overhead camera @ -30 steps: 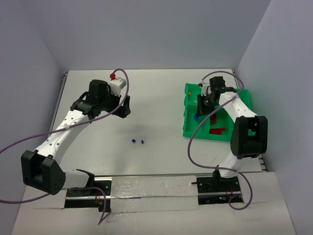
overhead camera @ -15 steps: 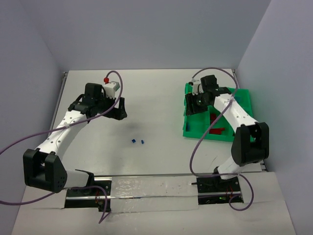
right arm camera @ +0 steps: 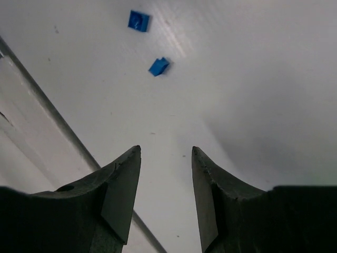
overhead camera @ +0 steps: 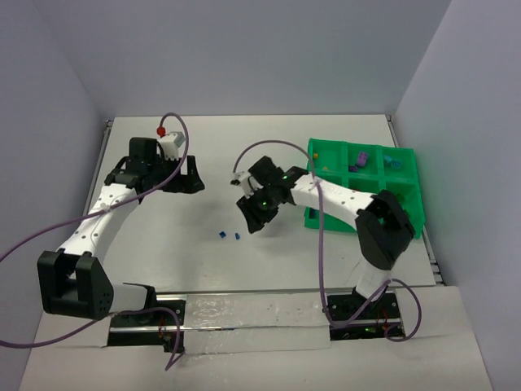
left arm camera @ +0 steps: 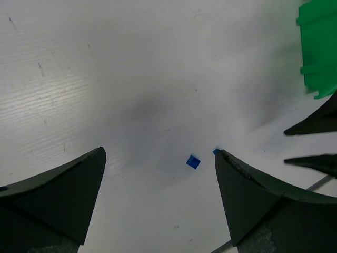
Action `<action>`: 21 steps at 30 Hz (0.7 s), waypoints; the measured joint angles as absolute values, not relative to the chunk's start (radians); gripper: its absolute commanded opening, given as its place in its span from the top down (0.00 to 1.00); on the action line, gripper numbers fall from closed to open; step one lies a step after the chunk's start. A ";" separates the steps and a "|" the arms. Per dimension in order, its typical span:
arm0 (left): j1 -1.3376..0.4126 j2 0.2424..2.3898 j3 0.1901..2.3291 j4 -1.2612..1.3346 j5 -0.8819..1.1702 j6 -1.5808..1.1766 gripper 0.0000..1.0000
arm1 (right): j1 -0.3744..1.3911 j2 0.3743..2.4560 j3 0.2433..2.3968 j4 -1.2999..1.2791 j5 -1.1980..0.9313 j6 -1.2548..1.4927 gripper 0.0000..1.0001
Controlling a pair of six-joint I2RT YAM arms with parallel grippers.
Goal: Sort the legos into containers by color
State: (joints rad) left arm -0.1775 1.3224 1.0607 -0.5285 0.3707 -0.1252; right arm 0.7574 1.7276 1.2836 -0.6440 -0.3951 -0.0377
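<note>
Far left: left arm stretched up the table (overhead camera: 244,269), elbow bent, wrist turned right; left claw (overhead camera: 194,176) spread wide, empty. Centre: two blue bricks (overhead camera: 221,235) side by side on the bare table, apart from both claws. Just right of them: right claw (overhead camera: 254,217) pointing down, half open, nothing between its fingers, arm folded leftward across the near corner of the one green tray (overhead camera: 415,204). More bricks (overhead camera: 364,155) in the far compartments, too small to count.

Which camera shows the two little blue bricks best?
The right wrist view. Both blue bricks look big and clear there, with nothing covering them. The top view shows both, but only as tiny blue specks. The left wrist view shows one whole brick, while the other is mostly hidden at the edge of a dark finger.
</note>
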 measured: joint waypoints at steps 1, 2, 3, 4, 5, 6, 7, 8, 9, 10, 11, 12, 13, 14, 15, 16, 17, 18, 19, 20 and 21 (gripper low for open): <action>-0.176 1.322 1.061 -0.525 0.367 -0.130 0.05 | 0.787 1.755 1.293 -0.646 -0.388 -0.024 0.47; -0.175 1.322 1.061 -0.522 0.363 -0.135 0.05 | 0.815 1.783 1.306 -0.648 -0.381 -0.013 0.47; -0.175 1.322 1.060 -0.519 0.359 -0.140 0.05 | 0.841 1.810 1.322 -0.649 -0.377 0.001 0.47; -0.174 1.322 1.060 -0.516 0.354 -0.144 0.05 | 0.864 1.838 1.342 -0.649 -0.368 0.014 0.47; -0.174 1.321 1.060 -0.514 0.351 -0.147 0.05 | 0.878 1.858 1.356 -0.647 -0.362 0.024 0.48; -0.174 1.320 1.059 -0.513 0.349 -0.149 0.05 | 0.890 1.877 1.368 -0.644 -0.357 0.035 0.48; -0.174 1.318 1.057 -0.511 0.346 -0.150 0.05 | 0.899 1.894 1.380 -0.644 -0.352 0.045 0.49; -0.174 1.316 1.055 -0.511 0.344 -0.150 0.05 | 0.902 1.907 1.389 -0.649 -0.347 0.055 0.50; -0.173 1.312 1.053 -0.510 0.342 -0.150 0.05 | 0.903 1.924 1.403 -0.651 -0.342 0.064 0.51; -0.173 1.308 1.050 -0.509 0.339 -0.150 0.05 | 0.903 1.943 1.419 -0.647 -0.334 0.073 0.51; -0.173 1.302 1.045 -0.505 0.337 -0.151 0.05 | 0.903 1.964 1.435 -0.646 -0.326 0.082 0.52; -0.173 1.298 1.042 -0.504 0.336 -0.151 0.05 | 0.903 1.981 1.447 -0.645 -0.318 0.089 0.52; -0.172 1.294 1.039 -0.503 0.334 -0.151 0.05 | 0.904 1.997 1.457 -0.646 -0.309 0.095 0.52; -0.172 1.292 1.037 -0.503 0.333 -0.151 0.05 | 0.905 2.011 1.467 -0.648 -0.299 0.100 0.52; -0.172 1.291 1.036 -0.501 0.332 -0.150 0.05 | 0.906 2.026 1.478 -0.650 -0.287 0.105 0.53; -0.171 1.291 1.033 -0.497 0.330 -0.150 0.05 | 0.906 2.038 1.487 -0.650 -0.276 0.111 0.53; -0.170 1.290 1.030 -0.494 0.328 -0.151 0.05 | 0.907 2.047 1.495 -0.650 -0.266 0.116 0.53; -0.169 1.290 1.026 -0.492 0.327 -0.151 0.05 | 0.907 2.054 1.503 -0.652 -0.254 0.120 0.54; -0.168 1.290 1.023 -0.491 0.325 -0.151 0.05 | 0.908 2.060 1.510 -0.651 -0.244 0.127 0.55; -0.168 1.289 1.021 -0.489 0.324 -0.151 0.05 | 0.908 2.066 1.516 -0.652 -0.237 0.131 0.56; -0.168 1.289 1.021 -0.490 0.322 -0.151 0.05 | 0.908 2.070 1.520 -0.652 -0.227 0.135 0.57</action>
State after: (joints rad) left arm -0.1680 1.2892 1.0210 -0.4896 0.3218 -0.1509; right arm 0.9085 2.0698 1.5205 -0.6521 -0.2270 0.1346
